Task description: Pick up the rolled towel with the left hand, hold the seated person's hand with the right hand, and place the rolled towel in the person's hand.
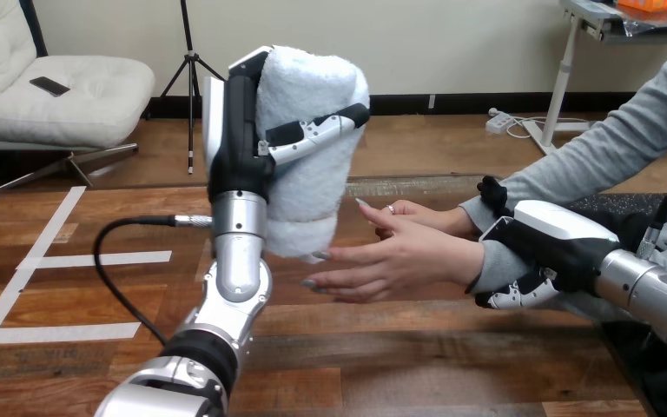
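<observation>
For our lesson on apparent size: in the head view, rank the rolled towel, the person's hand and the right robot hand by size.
1. rolled towel, clearly largest.
2. person's hand and right robot hand: too alike to rank.
The towel may sit nearer the camera.

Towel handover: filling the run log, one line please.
left robot hand: shut on towel | right robot hand: shut on person's wrist | person's hand: open, empty

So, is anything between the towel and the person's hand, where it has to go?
Nothing visible. The towel, held in the left hand, is just left of the person's open hand. The right hand grips the wrist, behind the palm and out of the path.
</observation>
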### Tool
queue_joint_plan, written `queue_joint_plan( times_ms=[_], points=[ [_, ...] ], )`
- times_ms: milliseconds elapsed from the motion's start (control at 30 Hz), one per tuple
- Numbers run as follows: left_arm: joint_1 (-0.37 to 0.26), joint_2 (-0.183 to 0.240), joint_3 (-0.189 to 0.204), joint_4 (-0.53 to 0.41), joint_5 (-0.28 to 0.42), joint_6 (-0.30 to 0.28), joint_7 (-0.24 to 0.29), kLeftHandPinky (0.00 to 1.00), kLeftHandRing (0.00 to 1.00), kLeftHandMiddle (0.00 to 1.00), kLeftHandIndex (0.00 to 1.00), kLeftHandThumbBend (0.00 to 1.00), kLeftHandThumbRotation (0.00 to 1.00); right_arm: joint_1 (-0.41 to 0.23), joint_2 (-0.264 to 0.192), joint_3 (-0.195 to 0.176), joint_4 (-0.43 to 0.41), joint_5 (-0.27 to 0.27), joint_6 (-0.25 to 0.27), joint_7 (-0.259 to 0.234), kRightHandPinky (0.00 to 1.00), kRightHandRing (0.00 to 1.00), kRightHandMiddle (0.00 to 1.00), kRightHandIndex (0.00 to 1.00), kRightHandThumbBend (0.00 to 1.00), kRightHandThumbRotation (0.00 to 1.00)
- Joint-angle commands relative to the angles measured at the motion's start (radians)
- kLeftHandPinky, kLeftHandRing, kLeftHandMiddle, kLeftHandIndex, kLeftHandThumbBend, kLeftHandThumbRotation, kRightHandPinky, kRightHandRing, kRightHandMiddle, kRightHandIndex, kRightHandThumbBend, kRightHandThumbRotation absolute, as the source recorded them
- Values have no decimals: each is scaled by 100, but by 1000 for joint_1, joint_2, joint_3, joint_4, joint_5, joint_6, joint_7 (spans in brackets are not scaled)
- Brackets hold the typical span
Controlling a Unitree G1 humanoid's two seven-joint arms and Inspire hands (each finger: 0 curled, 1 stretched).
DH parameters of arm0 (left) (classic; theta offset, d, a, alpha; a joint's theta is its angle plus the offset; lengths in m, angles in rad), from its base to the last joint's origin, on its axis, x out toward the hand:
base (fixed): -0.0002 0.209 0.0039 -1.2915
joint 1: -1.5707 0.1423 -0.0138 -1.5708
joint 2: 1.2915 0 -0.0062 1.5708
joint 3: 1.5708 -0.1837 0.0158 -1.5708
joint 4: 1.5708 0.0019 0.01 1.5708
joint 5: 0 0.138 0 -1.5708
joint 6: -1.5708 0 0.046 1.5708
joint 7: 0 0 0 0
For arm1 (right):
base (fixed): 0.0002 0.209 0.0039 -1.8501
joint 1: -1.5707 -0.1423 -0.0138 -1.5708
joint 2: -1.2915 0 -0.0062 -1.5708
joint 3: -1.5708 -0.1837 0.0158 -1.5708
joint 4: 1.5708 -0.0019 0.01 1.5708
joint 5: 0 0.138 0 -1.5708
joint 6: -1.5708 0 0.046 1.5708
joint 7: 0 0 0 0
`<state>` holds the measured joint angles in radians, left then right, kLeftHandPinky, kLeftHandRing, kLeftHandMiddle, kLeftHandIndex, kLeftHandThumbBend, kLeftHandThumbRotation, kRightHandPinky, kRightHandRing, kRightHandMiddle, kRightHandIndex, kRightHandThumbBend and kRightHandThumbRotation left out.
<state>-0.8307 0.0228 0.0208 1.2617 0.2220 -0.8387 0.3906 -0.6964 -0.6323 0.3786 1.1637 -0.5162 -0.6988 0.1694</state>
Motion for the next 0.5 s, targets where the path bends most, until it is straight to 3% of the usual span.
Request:
queue_joint_plan(
  times_ms=[0, 467],
  points=[
    [-70, -8, 21, -17, -34, -34, -29, 35, 38, 42, 44, 53, 0, -35, 26, -33, -51, 36, -11, 4, 24, 27, 33, 36, 38, 9],
    [-54, -29, 19, -21, -66, -36, -73, 35, 38, 42, 43, 54, 0, -36, 31, -34, -72, 43, 6, 18, 24, 28, 34, 38, 38, 8]
  ],
)
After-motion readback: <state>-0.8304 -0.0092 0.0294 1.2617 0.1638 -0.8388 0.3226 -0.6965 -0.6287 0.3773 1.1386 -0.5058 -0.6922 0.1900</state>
